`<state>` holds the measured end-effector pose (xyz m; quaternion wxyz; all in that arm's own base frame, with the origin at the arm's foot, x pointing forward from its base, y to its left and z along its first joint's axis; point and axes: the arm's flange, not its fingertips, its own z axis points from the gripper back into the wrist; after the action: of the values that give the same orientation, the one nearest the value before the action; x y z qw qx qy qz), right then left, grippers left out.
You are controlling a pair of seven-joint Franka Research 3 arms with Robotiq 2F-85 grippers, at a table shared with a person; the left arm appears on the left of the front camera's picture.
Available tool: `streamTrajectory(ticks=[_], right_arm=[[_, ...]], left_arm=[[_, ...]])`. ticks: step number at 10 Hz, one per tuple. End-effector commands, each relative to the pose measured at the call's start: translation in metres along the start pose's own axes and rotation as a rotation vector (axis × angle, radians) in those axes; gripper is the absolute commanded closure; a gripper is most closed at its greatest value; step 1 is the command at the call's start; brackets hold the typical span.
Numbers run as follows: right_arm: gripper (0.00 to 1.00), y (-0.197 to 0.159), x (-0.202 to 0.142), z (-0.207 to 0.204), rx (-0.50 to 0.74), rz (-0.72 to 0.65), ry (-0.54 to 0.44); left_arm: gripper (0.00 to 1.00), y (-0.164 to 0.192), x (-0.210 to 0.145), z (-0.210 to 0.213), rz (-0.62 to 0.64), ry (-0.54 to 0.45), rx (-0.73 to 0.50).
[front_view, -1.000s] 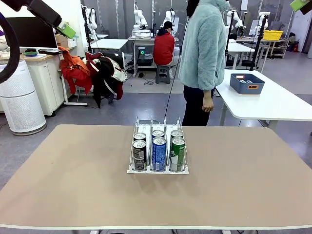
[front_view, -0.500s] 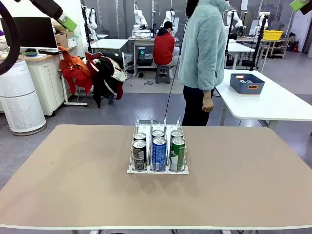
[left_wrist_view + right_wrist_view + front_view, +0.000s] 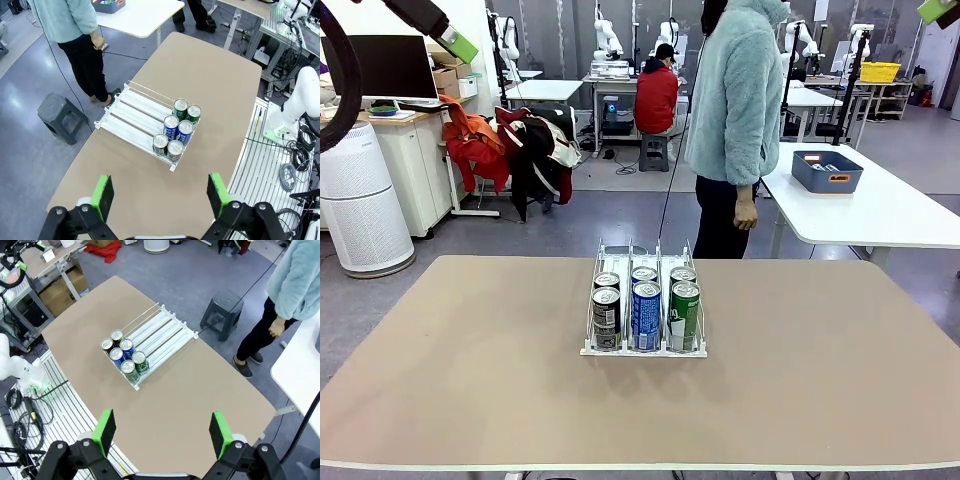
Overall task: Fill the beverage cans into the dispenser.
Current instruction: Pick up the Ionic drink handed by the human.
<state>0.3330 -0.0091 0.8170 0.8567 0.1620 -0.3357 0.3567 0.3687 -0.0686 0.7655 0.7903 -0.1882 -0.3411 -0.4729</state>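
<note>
Both arms hang high above the table (image 3: 470,360). The left gripper (image 3: 160,194) and the right gripper (image 3: 163,432) each stand with their jaws spread fully apart and nothing between the green pads.

The risk lies in the rack itself. The dispenser (image 3: 131,111) looks light, with thin wire dividers and lanes barely wider than a can. Jaws this wide coming down over a lane could catch a divider and drag the whole rack across the smooth tabletop. A can let go too far up the slope could slide down into those already parked and knock one over. The person (image 3: 735,100) stands just past the far edge, near the rack's high end — a reach there needs care.

The dispenser sits at the middle of the table, its low end toward the robot. Six beverage cans stand upright in it, two per lane, pressed to the front stop — a dark can (image 3: 606,318), a blue can (image 3: 646,316) and a green can (image 3: 683,316) lead their lanes, silver tops up. The rear stretch of each lane is bare white.
</note>
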Motion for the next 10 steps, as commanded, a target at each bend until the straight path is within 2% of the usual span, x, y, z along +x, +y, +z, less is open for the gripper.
streamTrajectory(ticks=[1, 6, 7, 10], right_arm=[[0.00, -0.0075, -0.0121, -0.0033, 0.036, 0.078, -0.032], [0.00, -0.0035, -0.0125, -0.0059, -0.043, 0.152, -0.035], [0.00, -0.0043, -0.0091, 0.0031, -0.004, 0.136, -0.014], [0.00, -0.0043, -0.0091, 0.0031, -0.004, 0.136, -0.014]], left_arm=[[0.00, -0.0001, -0.0007, 0.0000, 0.001, -0.002, 0.003], [0.00, -0.0014, 0.0072, 0.0045, -0.030, -0.038, -0.058], [0.00, -0.0021, 0.0056, 0.0037, -0.006, -0.017, -0.007], [0.00, -0.0021, 0.0056, 0.0037, -0.006, -0.017, -0.007]])
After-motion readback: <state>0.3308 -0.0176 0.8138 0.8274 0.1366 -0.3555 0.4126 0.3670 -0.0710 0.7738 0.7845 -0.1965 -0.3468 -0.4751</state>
